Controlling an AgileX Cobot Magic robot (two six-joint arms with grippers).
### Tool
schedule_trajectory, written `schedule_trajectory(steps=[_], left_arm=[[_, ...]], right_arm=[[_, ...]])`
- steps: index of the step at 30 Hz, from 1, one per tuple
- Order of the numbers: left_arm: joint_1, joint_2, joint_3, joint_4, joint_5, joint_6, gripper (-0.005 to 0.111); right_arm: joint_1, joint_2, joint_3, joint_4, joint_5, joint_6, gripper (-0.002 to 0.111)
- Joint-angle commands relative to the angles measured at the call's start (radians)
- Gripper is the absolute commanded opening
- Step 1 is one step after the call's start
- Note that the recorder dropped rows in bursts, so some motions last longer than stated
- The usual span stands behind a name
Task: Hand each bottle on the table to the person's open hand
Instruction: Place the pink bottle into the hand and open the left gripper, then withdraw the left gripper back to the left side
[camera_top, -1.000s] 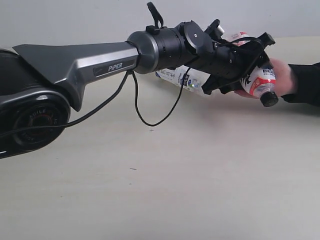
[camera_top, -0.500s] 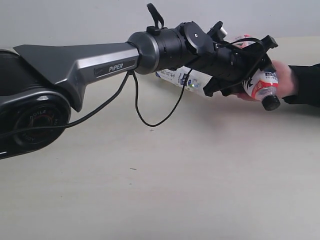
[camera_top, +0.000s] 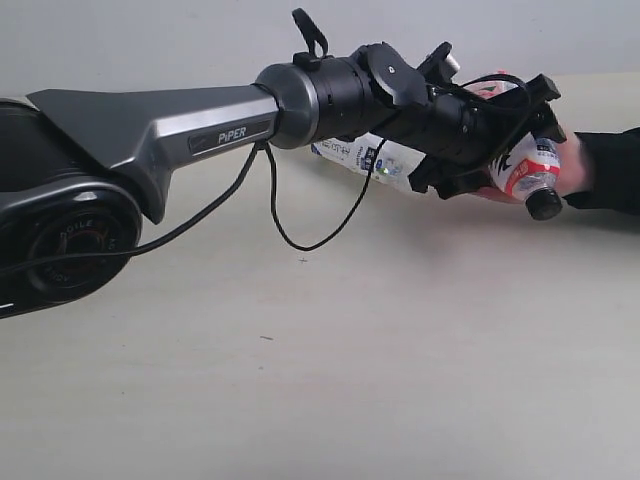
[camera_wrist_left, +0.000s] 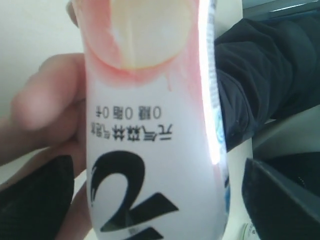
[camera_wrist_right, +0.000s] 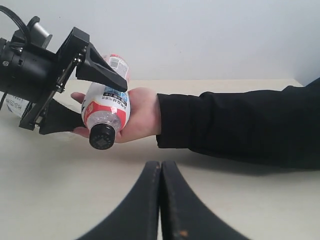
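Black right fingers (camera_wrist_right: 150, 200) sit pressed tight together with nothing between them, above the pale worktop (camera_wrist_right: 60, 190). Beyond them the open hand (camera_wrist_right: 142, 112) is held palm up, and the pink-red bottle (camera_wrist_right: 106, 107) rests in it with its black cap nearest. The left fingers (camera_wrist_right: 102, 72) stand spread on either side of that bottle with a gap at each pad, gripping nothing. Farthest back, partly hidden behind the left arm (camera_top: 150, 125), a white-labelled bottle (camera_top: 350, 155) lies on its side on the worktop.
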Motion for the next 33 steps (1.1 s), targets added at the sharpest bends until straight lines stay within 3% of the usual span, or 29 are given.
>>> schedule_trajectory(steps=[1,16,19,21,23,27,33], left_arm=[[0.002,0.005,-0.009,-0.006,0.034,0.007,0.087],[0.01,-0.128,-0.009,0.025,0.176,0.087,0.086],[0.01,-0.184,-0.009,0.03,0.228,0.18,0.083],[0.01,-0.221,-0.009,0.034,0.269,0.256,0.074],[0.01,-0.26,-0.009,0.045,0.31,0.294,0.057],[0.016,-0.331,-0.009,0.097,0.402,0.314,-0.001],[0.016,-0.39,-0.009,0.201,0.494,0.322,0.0]], right_arm=[[-0.006,-0.007,0.005,-0.005,-0.001,-0.003,0.0],[-0.006,-0.007,0.005,-0.005,-0.001,-0.003,0.0],[-0.006,-0.007,0.005,-0.005,-0.001,-0.003,0.0],[-0.006,-0.007,0.005,-0.005,-0.001,-0.003,0.0],[-0.006,-0.007,0.005,-0.005,-0.001,-0.003,0.0],[-0.006,-0.007,0.005,-0.005,-0.001,-0.003,0.0],[-0.006,-0.007,0.005,-0.005,-0.001,-0.003,0.0]])
